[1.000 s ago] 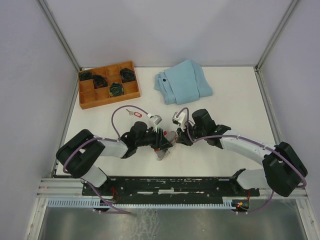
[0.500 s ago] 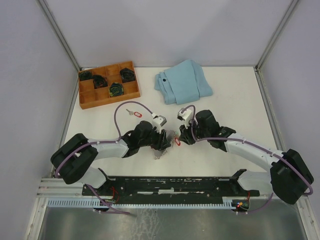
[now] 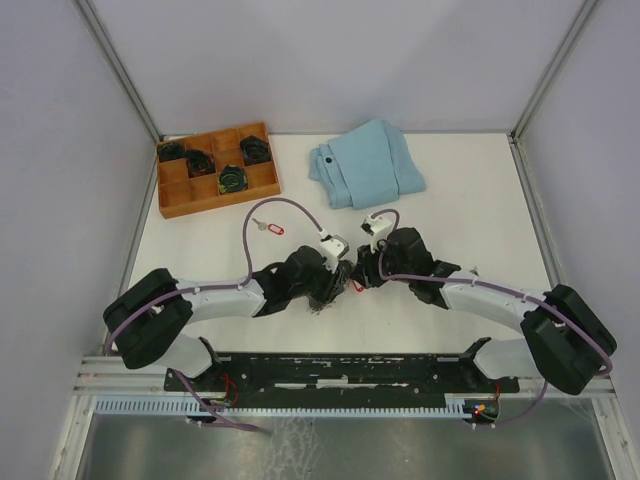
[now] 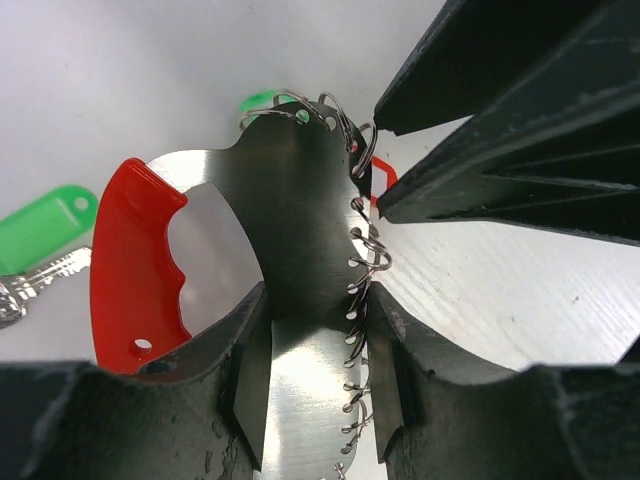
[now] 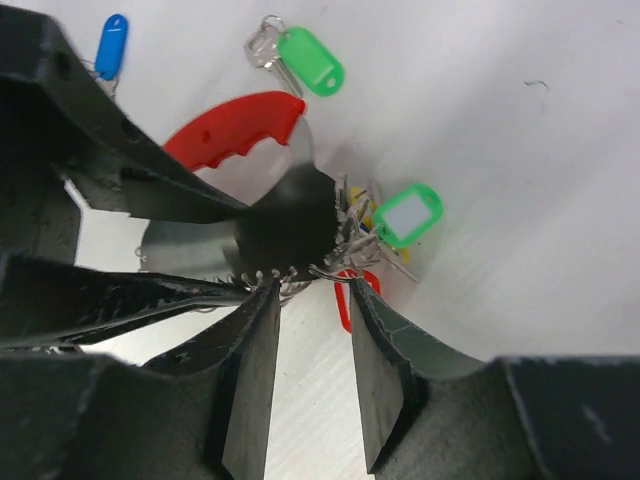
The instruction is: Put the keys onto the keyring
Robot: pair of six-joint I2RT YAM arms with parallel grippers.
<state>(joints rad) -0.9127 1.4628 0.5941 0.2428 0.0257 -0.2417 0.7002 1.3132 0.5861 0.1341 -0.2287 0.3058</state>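
The keyring (image 4: 300, 200) is a silvery plate with a red handle (image 4: 130, 260) and a row of metal loops along one edge. My left gripper (image 4: 312, 300) is shut on the plate, just above the table (image 3: 335, 280). Green (image 5: 408, 215) and yellow-tagged keys hang at its end loops. My right gripper (image 5: 310, 285) is open, tips at the loops, facing the left one (image 3: 360, 275). A red-tagged key (image 5: 343, 310) sits by its right finger, partly hidden. A green-tagged key (image 5: 310, 60) and a blue-tagged one (image 5: 112, 40) lie loose on the table.
Another red-tagged key (image 3: 268, 226) lies on the table behind the left arm. A wooden compartment tray (image 3: 215, 170) with dark coiled items stands at the back left. A folded light-blue cloth (image 3: 365, 165) lies at the back centre.
My left gripper has kept hold of the keyring in about the same place. My right gripper has opened at its loop edge, and a red tag still shows between the two.
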